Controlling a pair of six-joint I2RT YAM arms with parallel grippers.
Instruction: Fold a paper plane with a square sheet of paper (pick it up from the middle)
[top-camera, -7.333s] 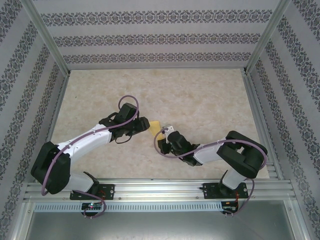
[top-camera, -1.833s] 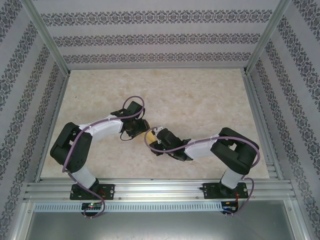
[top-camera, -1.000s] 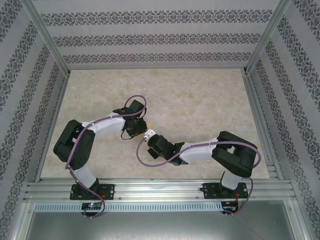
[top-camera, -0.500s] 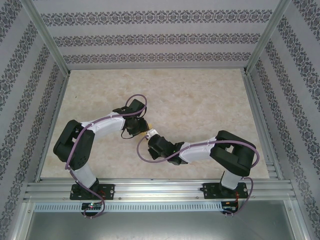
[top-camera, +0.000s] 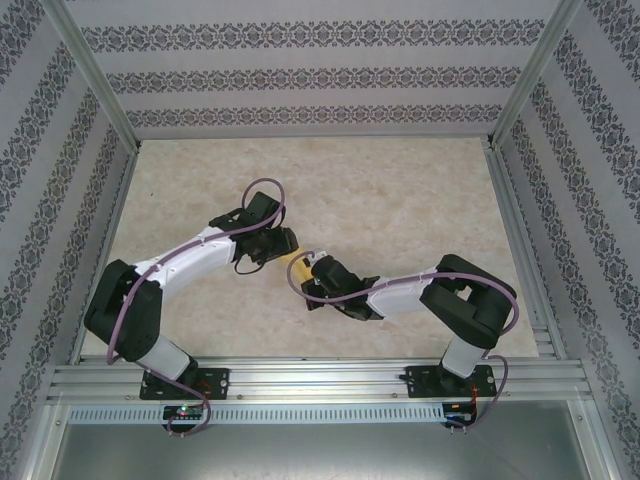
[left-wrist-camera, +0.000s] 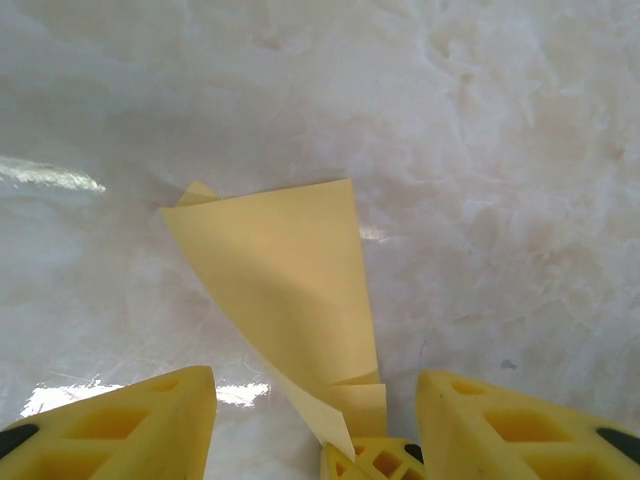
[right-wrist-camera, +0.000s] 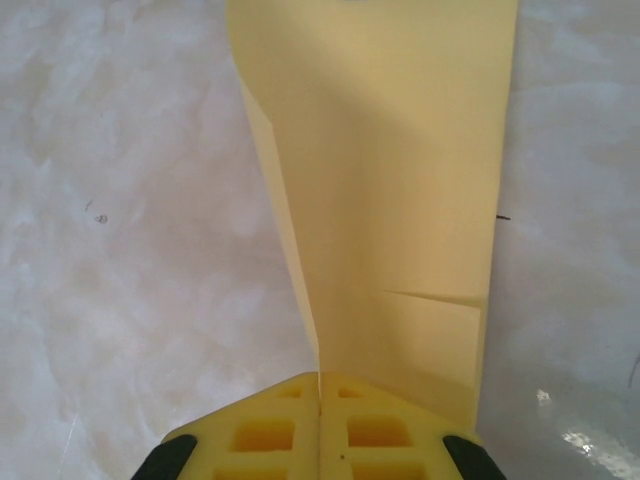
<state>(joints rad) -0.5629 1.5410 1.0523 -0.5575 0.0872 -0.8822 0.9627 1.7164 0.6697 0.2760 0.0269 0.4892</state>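
The yellow sheet of paper (right-wrist-camera: 390, 180) is folded into a long tapering wedge with a raised crease along its left side. My right gripper (right-wrist-camera: 320, 395) is shut on its narrow end, and the wide end reaches away over the marble tabletop. In the left wrist view the paper (left-wrist-camera: 285, 270) lies between the spread fingers (left-wrist-camera: 120, 420) of my left gripper (left-wrist-camera: 315, 400), which is open and touches nothing. The right gripper's fingertips (left-wrist-camera: 385, 460) show there, pinching the paper's tip. From above, the left gripper (top-camera: 282, 244) and the right gripper (top-camera: 306, 274) meet mid-table over a sliver of paper (top-camera: 297, 263).
The beige marble tabletop (top-camera: 400, 200) stretches to patterned walls at the back and sides. An aluminium rail (top-camera: 320, 380) runs along the near edge, carrying both arm bases. Purple cables loop over each arm.
My left gripper is open again and clear of the paper. The right gripper, still shut on the paper, has shifted slightly right.
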